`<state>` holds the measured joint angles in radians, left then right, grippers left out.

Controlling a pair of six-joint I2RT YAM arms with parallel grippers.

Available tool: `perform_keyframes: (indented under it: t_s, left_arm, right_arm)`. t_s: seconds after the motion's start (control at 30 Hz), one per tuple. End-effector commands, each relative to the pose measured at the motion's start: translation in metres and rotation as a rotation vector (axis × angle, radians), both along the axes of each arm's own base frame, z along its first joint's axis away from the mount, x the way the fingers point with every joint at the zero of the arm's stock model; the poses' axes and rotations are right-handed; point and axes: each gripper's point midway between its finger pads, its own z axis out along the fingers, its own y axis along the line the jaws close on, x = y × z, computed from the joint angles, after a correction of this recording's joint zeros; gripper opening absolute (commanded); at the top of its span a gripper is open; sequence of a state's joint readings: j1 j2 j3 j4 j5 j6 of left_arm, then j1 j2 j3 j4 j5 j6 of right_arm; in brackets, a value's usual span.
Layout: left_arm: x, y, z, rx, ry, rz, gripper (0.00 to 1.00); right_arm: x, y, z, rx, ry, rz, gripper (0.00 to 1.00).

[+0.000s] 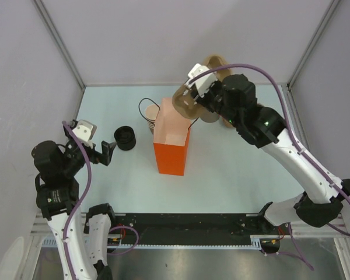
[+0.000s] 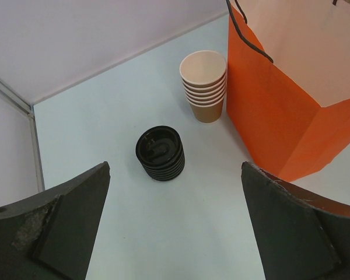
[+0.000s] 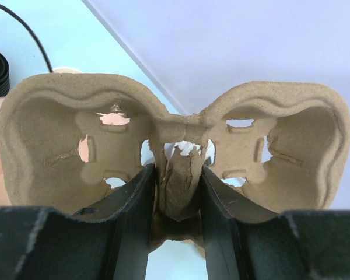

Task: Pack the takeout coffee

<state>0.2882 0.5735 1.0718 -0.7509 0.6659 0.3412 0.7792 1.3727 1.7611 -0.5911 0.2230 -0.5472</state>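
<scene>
Your right gripper [image 3: 176,175] has its jaws clamped on the centre rib of a pulp cup carrier [image 3: 44,137], one jaw on each side of the rib. The carrier's two empty cup wells fan out to left and right in the wrist view. In the top view the carrier hangs tilted at the upper centre of the frame, just over the far edge of the open mouth of the orange bag [image 1: 172,153], which stands upright on the surface [image 1: 233,169].

Your left gripper [image 1: 107,153] sits at the left of the frame with its jaws spread wide and holding nothing. They face the stack of black lids [image 2: 160,154]. Beyond that, touching or just beside the bag's wall, is the stack of lidless cups [image 2: 204,84].

You won't find the takeout coffee, a lidded cup, in any of the three views. It may be hidden behind the right arm or the bag, but that cannot be told from here.

The step in hand looks like getting the carrier into the bag, with the coffee itself not yet packed. For the next move you need to line the carrier's long side up with the bag's narrow mouth, then lower it without catching the rim or the handles. The bag is light and unbraced, so a snag could tip it over.
</scene>
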Motion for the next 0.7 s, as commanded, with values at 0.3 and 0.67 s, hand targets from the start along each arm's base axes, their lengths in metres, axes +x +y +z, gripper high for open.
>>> perform_keyframes:
  t_s: [0.3,0.67]
  left_arm:
    - [0.006,-0.013,0.003,-0.038,-0.005,-0.087,0.99]
    - [0.021,-0.033,0.019,-0.085,-0.010,-0.180,0.99]
  right_arm:
    - [0.018,0.061,-0.021,-0.186,-0.113,-0.028,0.39]
    - [0.007,0.086,-0.087,-0.352,0.013,0.081,0.39]
